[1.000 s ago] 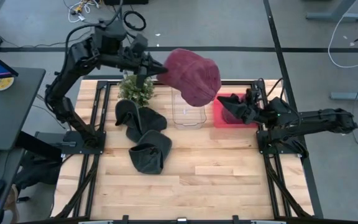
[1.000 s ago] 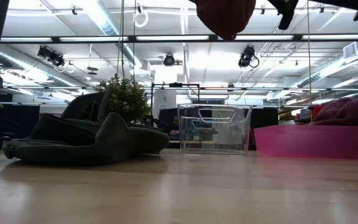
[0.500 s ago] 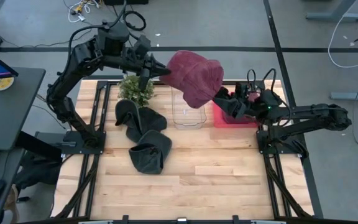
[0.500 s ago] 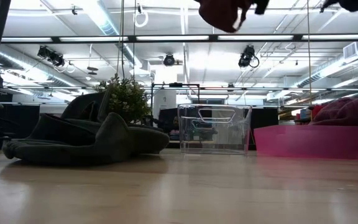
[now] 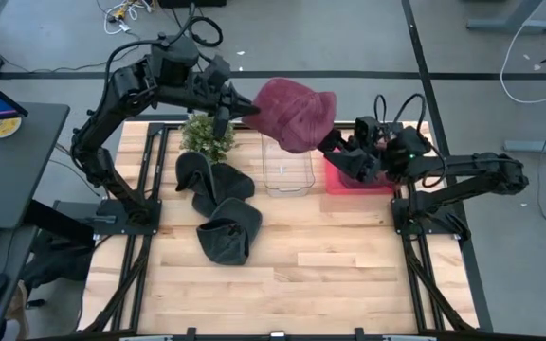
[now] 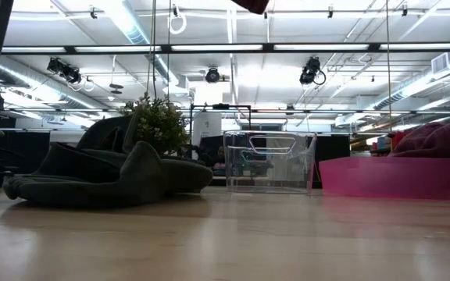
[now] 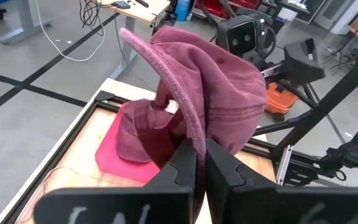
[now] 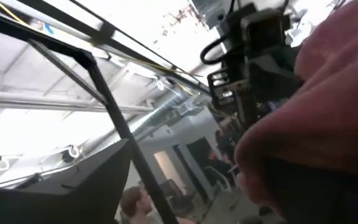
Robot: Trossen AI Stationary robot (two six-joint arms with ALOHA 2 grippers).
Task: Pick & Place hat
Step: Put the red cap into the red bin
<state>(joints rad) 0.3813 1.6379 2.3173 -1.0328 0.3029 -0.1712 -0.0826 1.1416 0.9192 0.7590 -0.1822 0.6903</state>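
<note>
High view: the soft maroon fabric hat (image 5: 292, 114) hangs above the clear plastic bin (image 5: 287, 172), its brim pinched in the shut left claw (image 5: 245, 107). The right claw (image 5: 335, 144), spread wide and empty, sits beside it; probably a handover, needing closure on the fabric.

1. Left arm (image 5: 121, 95): black, chunky jointed links, looped black cable on top.
2. Right arm (image 5: 472, 175): black, slimmer links, black cables arching over the wrist.
</note>
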